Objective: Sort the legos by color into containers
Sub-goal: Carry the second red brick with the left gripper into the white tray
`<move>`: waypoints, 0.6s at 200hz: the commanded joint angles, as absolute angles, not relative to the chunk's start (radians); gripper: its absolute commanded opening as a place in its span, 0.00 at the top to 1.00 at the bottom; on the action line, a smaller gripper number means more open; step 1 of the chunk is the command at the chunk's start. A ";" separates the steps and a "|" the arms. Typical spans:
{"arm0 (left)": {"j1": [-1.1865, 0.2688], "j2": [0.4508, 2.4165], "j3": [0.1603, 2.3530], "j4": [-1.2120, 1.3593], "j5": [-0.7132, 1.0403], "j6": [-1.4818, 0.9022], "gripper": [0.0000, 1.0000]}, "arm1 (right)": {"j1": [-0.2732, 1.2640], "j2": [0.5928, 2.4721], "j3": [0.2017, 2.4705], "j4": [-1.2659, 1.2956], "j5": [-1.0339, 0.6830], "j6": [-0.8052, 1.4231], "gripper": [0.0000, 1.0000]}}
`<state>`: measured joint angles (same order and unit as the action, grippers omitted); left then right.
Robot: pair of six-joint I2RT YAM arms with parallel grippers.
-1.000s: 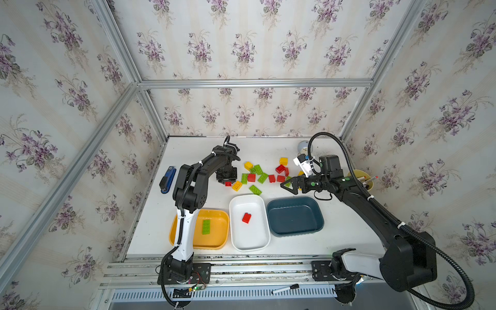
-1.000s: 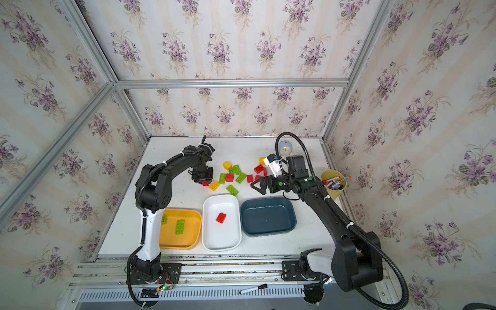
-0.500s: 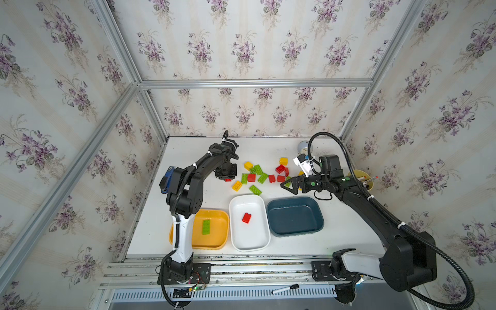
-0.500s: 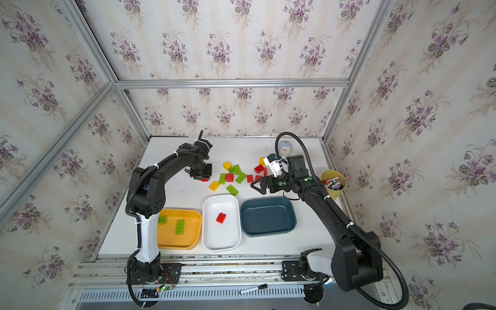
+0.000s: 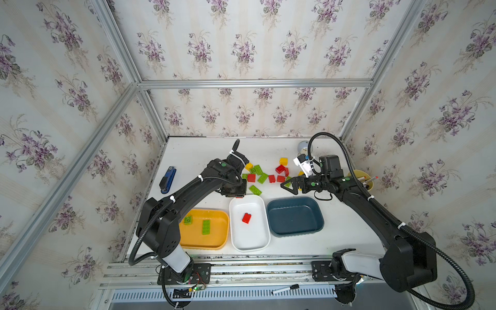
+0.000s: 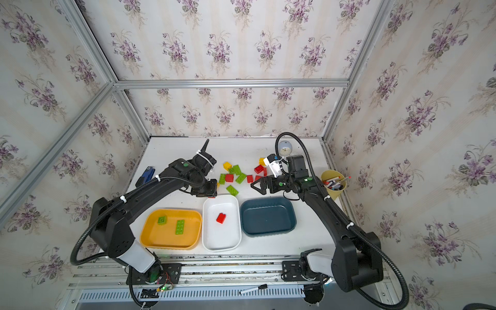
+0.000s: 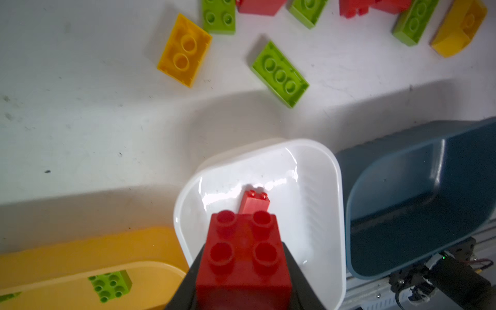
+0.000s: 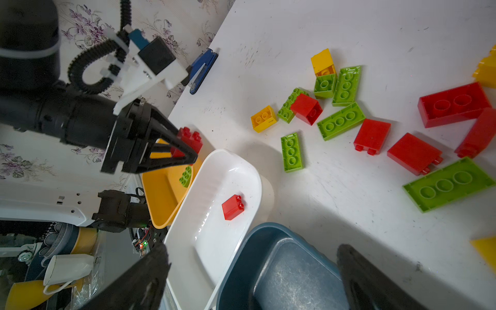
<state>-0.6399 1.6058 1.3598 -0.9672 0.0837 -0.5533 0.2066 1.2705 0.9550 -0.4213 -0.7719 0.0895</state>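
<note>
I have the left claw (image 8: 186, 147) clamped on a red square brick (image 7: 243, 255), one finger on either side and the studs facing the wrist camera. The claw hangs over the far end of the white tray (image 5: 251, 241), close to the corner that neighbours the orange-yellow tray (image 5: 214, 240). Below the claw and just ahead of its tips, a second red brick (image 7: 255, 204) lies on its side on the white tray's floor. To one side of the claw, two lime green bricks (image 6: 179, 226) sit in the orange-yellow tray. To the other side stands the dark teal tray (image 5: 295, 221).

Further out beyond the tips, the loose legos (image 5: 261, 175) in red, yellow and green lie scattered on the tabletop (image 5: 198, 155). Nearest to the claw are a yellow oblong (image 7: 185, 51) and a green oblong (image 7: 280, 75), both hollow side up.

My right claw (image 5: 288, 186) is spread wide and grips nothing. It is raised off the tabletop at the edge of the scattered legos. In its wrist view the dark teal tray's far end shows between its two fingers.
</note>
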 commanded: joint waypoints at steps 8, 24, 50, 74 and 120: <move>-0.706 1.581 1.292 -0.970 0.073 -0.657 0.67 | 0.207 1.261 0.948 -0.403 -0.768 0.084 0.00; -0.728 1.587 1.248 -0.956 0.053 -0.667 0.67 | 0.207 1.255 0.942 -0.402 -0.765 0.083 0.00; -0.732 1.622 1.192 -0.904 0.049 -0.669 0.66 | 0.207 1.247 0.932 -0.405 -0.764 0.081 0.00; -0.736 1.651 1.179 -0.886 0.051 -0.659 0.60 | 0.207 1.238 0.928 -0.412 -0.760 0.079 0.00; -0.733 1.632 1.253 -0.961 0.038 -0.625 0.38 | 0.207 1.236 0.940 -0.427 -0.753 0.070 0.00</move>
<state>-0.7357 1.6463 1.1973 -0.9123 0.0643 -0.6456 0.2066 1.2411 0.9276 -0.4267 -0.7559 0.0822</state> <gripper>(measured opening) 0.599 0.998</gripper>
